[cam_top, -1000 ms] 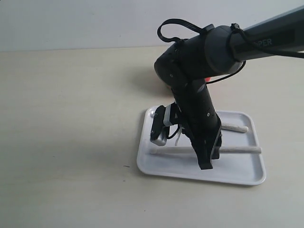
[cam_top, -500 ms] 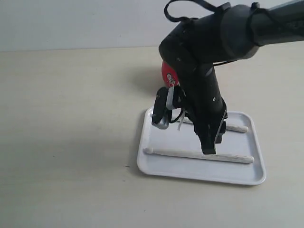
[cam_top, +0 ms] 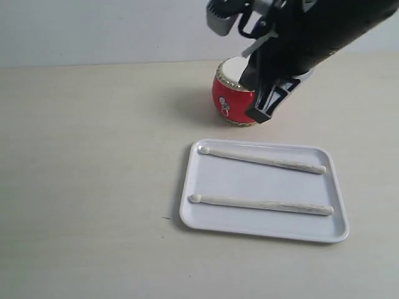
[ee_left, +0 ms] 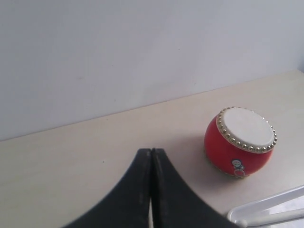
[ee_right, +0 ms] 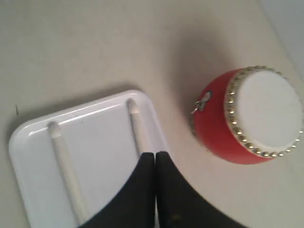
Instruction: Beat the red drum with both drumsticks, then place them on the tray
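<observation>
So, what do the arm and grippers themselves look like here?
The left gripper and right gripper have matte black fingers tapering to thin tips. The right arm is black, with a silver-grey camera module at its wrist. No markings show.

bright, even light; close parts out of focus

the exterior view is lit softly and evenly: a wide grey shadow lies on the table (cam_top: 93, 187) just left of the red drum (cam_top: 232, 99), and only thin shadows run under the drumsticks (cam_top: 262, 204) on the tray (cam_top: 249, 180). the arm (cam_top: 312, 37) at the top looks slightly smeared. in the left wrist view the left gripper (ee_left: 151, 153) is a dark shape with soft edges, while the drum is sharp. the right wrist view is softer overall, with the right gripper (ee_right: 155, 156) blurred and the white tray a little washed out.
</observation>
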`<state>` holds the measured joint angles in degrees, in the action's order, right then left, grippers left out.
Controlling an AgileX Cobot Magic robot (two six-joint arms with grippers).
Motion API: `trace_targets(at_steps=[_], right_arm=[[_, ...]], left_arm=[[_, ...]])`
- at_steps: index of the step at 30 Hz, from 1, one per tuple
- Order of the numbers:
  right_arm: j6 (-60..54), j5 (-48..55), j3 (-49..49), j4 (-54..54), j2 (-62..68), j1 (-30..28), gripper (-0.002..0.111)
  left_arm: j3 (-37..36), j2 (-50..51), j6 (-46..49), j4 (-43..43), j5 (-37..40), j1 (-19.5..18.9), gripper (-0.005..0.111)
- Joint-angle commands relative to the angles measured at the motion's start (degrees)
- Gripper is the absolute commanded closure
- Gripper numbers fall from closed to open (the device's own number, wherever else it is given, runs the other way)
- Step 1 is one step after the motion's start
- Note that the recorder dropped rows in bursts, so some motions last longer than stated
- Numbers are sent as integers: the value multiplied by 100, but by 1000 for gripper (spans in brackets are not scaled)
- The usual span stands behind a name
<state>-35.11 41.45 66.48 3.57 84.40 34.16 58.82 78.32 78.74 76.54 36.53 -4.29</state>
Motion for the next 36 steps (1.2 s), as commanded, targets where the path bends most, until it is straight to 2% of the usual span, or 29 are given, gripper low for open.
trace_targets(at_steps=[1, 7, 11, 20, 36], right_arm=[[-117, -1536, -917, 286, -727, -267, 108], [-117, -3689, -1870, 571, -1345, -297, 108], [-117, -4541, -2109, 659, -1376, -297, 108], [-65, -5261, -2087, 701, -1376, -297, 108], [-65, -5229, -2087, 701, -1376, -297, 108]], left_arm=[[-17, -43, 13, 58, 82, 40, 107], [-17, -43, 13, 83, 126, 40, 107], [-17, -43, 13, 136, 126, 40, 107], [-17, -43, 1, 214, 126, 40, 107], [-17, -43, 1, 192, 114, 40, 107]])
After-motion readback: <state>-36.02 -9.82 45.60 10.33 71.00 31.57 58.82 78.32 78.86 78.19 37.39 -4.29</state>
